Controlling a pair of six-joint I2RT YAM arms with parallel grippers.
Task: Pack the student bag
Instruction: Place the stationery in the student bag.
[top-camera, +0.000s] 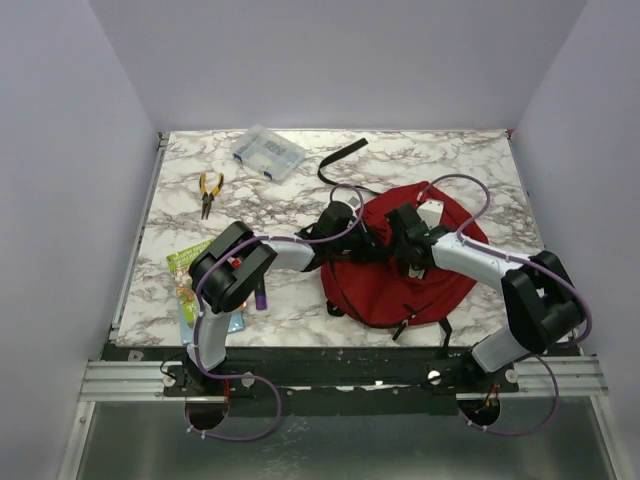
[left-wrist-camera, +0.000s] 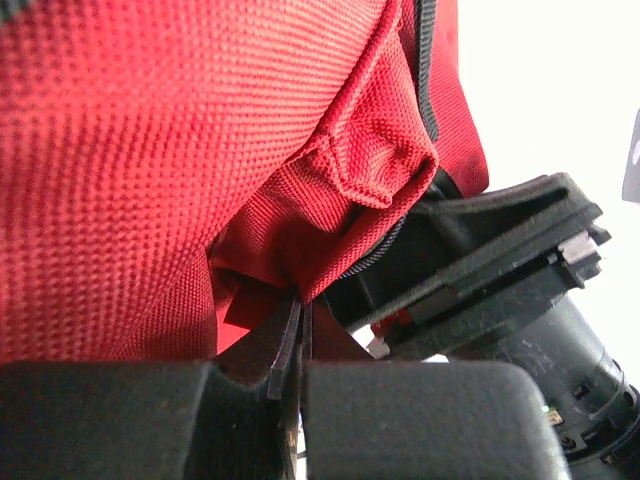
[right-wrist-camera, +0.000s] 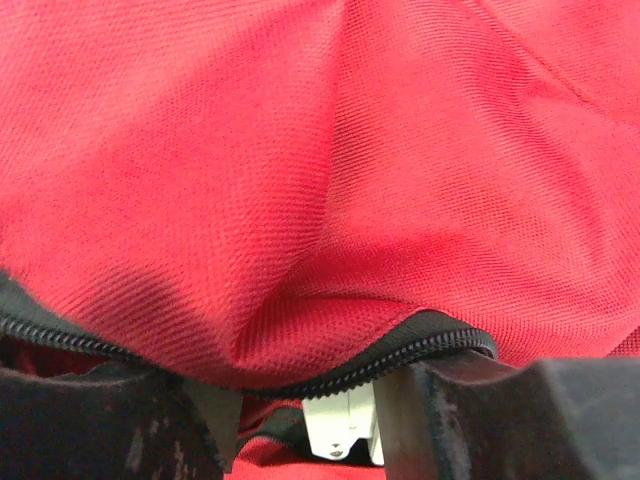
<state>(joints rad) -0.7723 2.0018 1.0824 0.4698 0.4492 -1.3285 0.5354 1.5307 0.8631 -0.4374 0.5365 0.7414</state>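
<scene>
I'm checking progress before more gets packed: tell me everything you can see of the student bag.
The student bag is a dark red backpack of soft woven fabric with black straps and a black zip. It lies slumped on the marble table, right of centre, one strap trailing toward the far edge. The left claw is shut, pinching a fold of its fabric. The right claw stands open right at the zip edge.

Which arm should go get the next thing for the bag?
Probably right: the right claw is open, gripping nothing, while the left claw is shut, pinching the student bag by its red fabric.
</scene>
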